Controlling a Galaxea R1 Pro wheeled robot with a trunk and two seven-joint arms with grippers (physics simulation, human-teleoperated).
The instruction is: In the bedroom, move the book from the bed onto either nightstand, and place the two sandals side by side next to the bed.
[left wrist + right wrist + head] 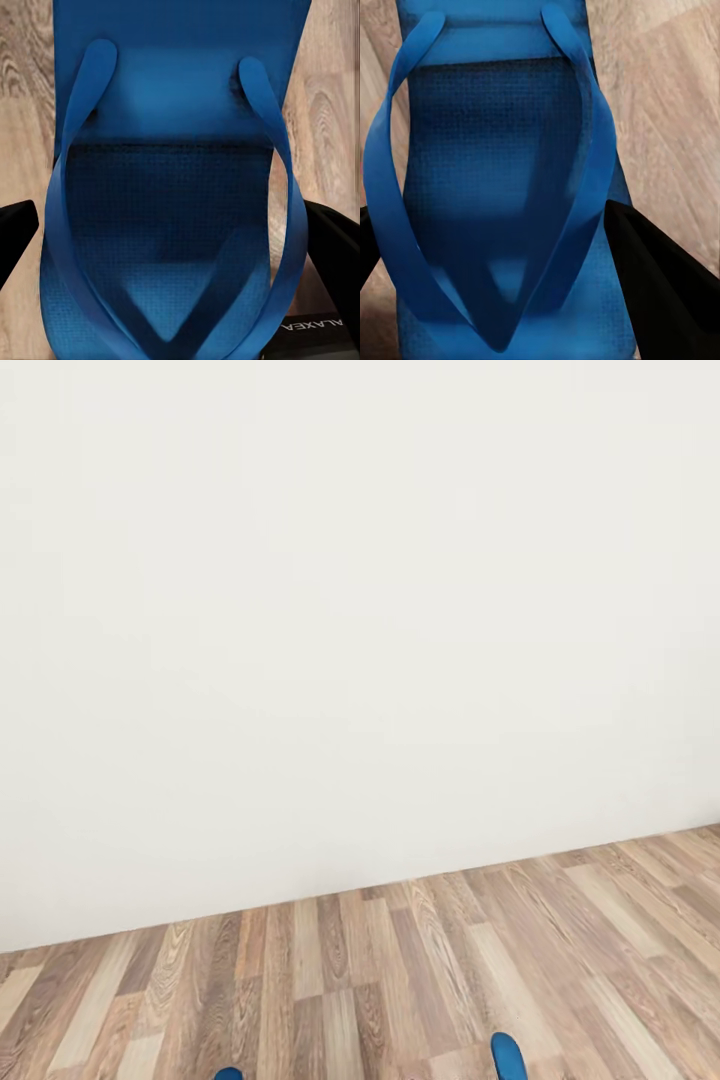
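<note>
I've got one blue sandal (172,187) in front of my left jaws, black fingers (15,236) flanking its sole on both sides, so I read it as pinched across the width. Same w/ the other sandal (495,187) in my right jaws, dark fingers (660,292) tight against its edges. From the head cam just two blue tips peek up: left sandal tip (228,1074), right sandal tip (508,1055), well apart, above the wood floor (360,980), white wall (350,610) ahead. No bed or book here yet. Handling, my guess: light, foamy, flexible soles, thin floppy straps; the textured footbed should grip OK. Best hold is across the sole edges, not the straps, which would probably sag & swing.
</note>
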